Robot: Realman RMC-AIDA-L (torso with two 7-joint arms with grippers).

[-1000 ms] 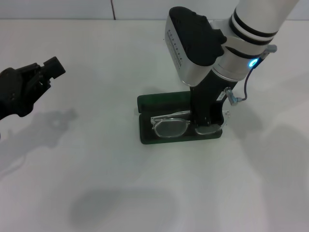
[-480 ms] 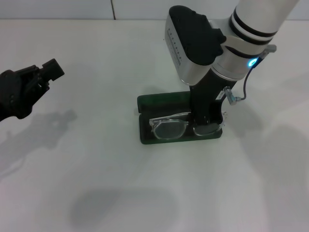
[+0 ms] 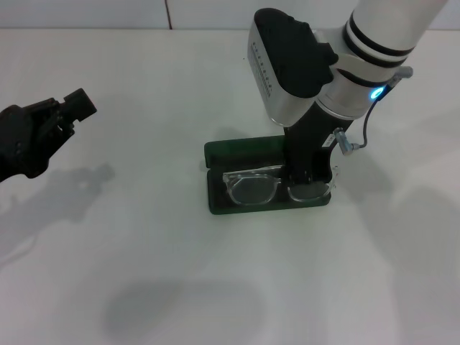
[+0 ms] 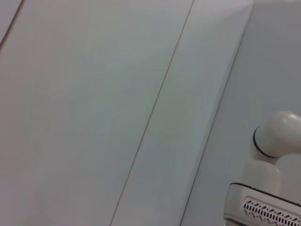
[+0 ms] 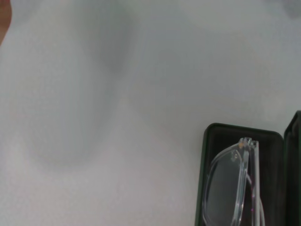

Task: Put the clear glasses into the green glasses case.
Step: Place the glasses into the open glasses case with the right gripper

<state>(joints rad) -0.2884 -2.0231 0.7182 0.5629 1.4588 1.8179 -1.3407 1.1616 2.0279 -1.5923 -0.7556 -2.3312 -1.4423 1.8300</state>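
Clear glasses [image 3: 253, 188] are seen lying in the lower tray of the green glasses case [image 3: 241, 154], which rests open on the white surface [image 3: 144, 237] near the middle of the head view. The frame is folded and laid lengthwise along the tray, with one squarish lens fully visible on the robot's left side and the other lens partly covered by the right tool [image 3: 310, 185]. The lid of the case is laid back behind the tray, toward the far side of the surface.

The right tool is lowered straight down onto the right-hand end of the glasses, at the right end of the tray. Its fingertips are hidden by its own black body and by the frame, so it cannot be told whether they are spread or closed on the glasses.

In the right wrist view the glasses [image 5: 233, 188] are shown inside the dark-lined tray of the case [image 5: 206, 179], with pale surface all around.

The left tool [image 3: 68, 108] is held idle above the surface at the far left, well apart from the case; whether its fingers are parted cannot be told.
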